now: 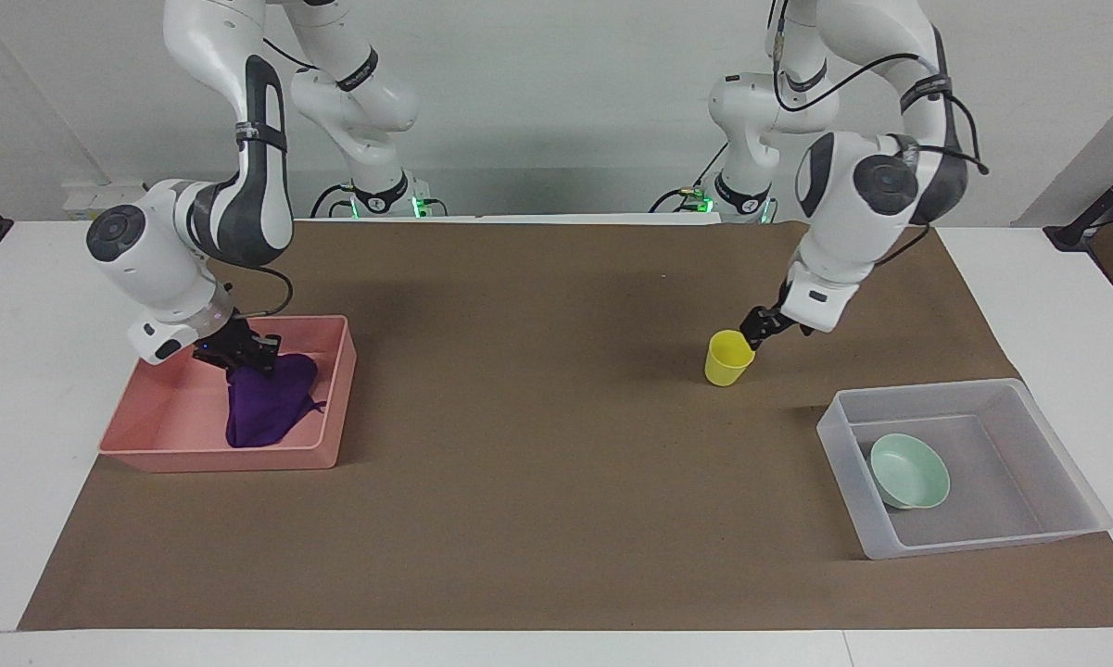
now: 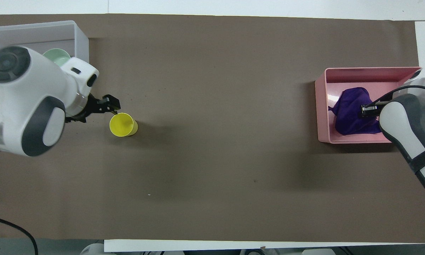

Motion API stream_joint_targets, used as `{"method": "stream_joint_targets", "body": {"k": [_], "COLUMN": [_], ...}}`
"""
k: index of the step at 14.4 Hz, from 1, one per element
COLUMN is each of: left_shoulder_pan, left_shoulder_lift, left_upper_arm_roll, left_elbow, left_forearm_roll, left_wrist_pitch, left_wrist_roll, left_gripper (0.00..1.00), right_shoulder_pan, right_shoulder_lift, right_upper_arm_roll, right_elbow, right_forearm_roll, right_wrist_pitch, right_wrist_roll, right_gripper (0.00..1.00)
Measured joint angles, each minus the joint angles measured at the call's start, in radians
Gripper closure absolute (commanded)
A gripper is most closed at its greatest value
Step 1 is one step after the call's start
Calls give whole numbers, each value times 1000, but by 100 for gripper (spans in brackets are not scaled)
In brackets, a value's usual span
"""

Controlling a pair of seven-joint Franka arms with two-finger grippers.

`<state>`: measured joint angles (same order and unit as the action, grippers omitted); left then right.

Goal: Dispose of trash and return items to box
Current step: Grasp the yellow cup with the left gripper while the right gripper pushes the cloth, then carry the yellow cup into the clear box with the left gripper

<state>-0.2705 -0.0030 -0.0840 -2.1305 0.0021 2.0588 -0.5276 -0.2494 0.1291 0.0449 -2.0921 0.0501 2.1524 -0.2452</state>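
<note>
No lettering can be made out anywhere. The dark bands around the arms carry some pale marks, too small to read. The yellow cup, the mint bowl, the translucent box, the pink tray and the purple rag carry no print that can be seen, and neither does the brown paper covering the counter.

Brown mat (image 1: 537, 445) on white table (image 1: 18, 389)
</note>
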Motion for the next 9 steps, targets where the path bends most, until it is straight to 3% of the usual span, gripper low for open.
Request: {"method": "stream_joint_targets", "body": {"k": [1,2,3,4,9], "left_shoulder_pan": [-2,0,0,0,-8], "left_shoulder_lift": [-22,-36,-42,-42,-43], "left_upper_arm_roll": [1,5,9,12,8], "left_elbow": [-72,-128,-169,-197,-232], "left_forearm_roll": [0,0,0,0,0], "left_wrist_pitch": [55,106,151,184,224], "left_wrist_roll": [-8,-8,-11,-22,-56], "left_gripper": [1,24,73,99,100], "right_shoulder_pan": [3,7,9,10,75], "right_shoulder_lift": [-6,-15,-28,-44,-119], "right_upper_arm_roll": [0,1,2,4,14], "right_elbow": [3,11,27,48,146], "right_forearm_roll": [0,0,0,0,1], "right_wrist_pitch": [-6,-26,-60,-104,-262], "right_wrist_roll": [0,0,0,0,28], "right_gripper": [1,1,1,1,1]}}
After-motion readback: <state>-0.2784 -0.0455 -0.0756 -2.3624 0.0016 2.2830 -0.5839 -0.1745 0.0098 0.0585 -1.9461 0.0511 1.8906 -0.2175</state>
